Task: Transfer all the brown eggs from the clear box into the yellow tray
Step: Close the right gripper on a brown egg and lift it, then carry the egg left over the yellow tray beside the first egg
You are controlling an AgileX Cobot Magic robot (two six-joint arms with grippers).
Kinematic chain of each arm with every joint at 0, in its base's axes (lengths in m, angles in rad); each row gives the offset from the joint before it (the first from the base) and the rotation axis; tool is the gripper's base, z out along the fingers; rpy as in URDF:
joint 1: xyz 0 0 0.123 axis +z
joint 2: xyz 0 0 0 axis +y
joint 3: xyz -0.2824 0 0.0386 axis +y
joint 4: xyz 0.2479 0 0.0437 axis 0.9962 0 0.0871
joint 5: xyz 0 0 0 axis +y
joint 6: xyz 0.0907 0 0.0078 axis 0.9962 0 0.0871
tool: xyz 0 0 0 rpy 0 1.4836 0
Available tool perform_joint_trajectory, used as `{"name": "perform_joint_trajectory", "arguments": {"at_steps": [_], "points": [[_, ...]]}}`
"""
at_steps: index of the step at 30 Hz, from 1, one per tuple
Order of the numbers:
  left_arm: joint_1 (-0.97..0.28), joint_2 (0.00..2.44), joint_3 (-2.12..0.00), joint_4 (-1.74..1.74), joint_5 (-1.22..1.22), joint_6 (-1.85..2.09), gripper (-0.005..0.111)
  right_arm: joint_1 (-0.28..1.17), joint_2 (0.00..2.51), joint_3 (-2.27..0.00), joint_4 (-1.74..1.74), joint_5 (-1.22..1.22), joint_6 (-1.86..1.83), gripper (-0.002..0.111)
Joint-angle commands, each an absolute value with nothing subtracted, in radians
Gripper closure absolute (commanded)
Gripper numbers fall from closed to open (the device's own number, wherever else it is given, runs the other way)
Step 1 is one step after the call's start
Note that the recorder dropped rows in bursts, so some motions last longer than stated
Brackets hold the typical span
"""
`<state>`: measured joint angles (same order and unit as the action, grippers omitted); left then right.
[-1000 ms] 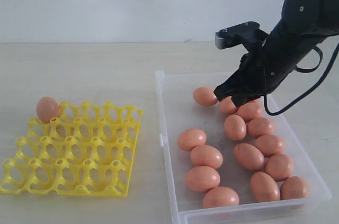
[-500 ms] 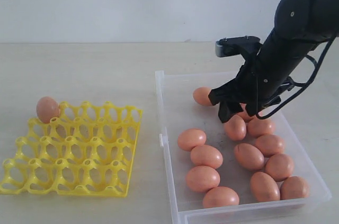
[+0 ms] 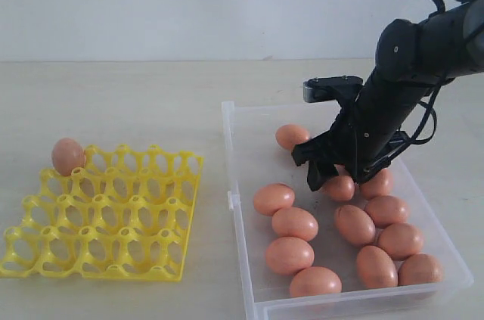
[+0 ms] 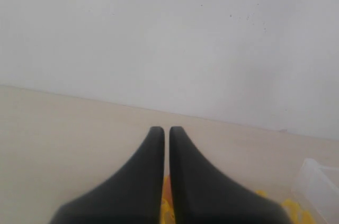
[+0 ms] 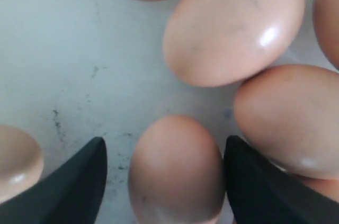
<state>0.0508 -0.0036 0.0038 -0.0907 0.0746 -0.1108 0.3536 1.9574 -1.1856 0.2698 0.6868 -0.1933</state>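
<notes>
"One question: where is your right claw (image 3: 333, 180) against the eggs?"

"Low inside the clear box (image 3: 240, 184), toward its far end. I see the jaws spread wide, straddling one brown egg (image 5: 177, 173) — a finger on each side, nothing clamped. Other eggs crowd just beside it."

"And the rest?"

"A single egg (image 3: 68, 156) sits in the far-left corner cup of the yellow tray (image 3: 113, 259). My left claw (image 4: 167, 131) is pinched together on nothing — it hangs over the table (image 4: 63, 128), near the tray."
</notes>
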Motion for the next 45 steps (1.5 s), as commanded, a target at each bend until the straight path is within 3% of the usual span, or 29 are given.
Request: {"name": "perform_joint_trajectory", "arguments": {"at_steps": [1,7,10,12,13,36,45], "points": [[0.045,0.000,0.000,-0.089,0.068,-0.112,0.103,0.351,1.970,-1.188,0.262,0.661,-0.187,0.052],[0.045,0.000,0.000,-0.089,0.068,-0.112,0.103,0.351,1.970,-1.188,0.260,0.646,-0.187,0.066],[0.045,0.000,0.000,-0.089,0.068,-0.112,0.103,0.351,1.970,-1.188,0.256,0.643,-0.210,0.085],[0.045,0.000,0.000,-0.089,0.068,-0.112,0.103,0.351,1.970,-1.188,0.256,0.643,-0.256,0.107],[0.045,0.000,0.000,-0.089,0.068,-0.112,0.103,0.351,1.970,-1.188,0.258,0.638,-0.261,0.108],[0.045,0.000,0.000,-0.089,0.068,-0.112,0.103,0.487,1.845,-1.187,0.288,0.364,-0.324,0.108],[0.045,0.000,0.000,-0.089,0.068,-0.112,0.103,0.611,1.816,-1.155,0.309,0.052,-0.342,0.108]]}}
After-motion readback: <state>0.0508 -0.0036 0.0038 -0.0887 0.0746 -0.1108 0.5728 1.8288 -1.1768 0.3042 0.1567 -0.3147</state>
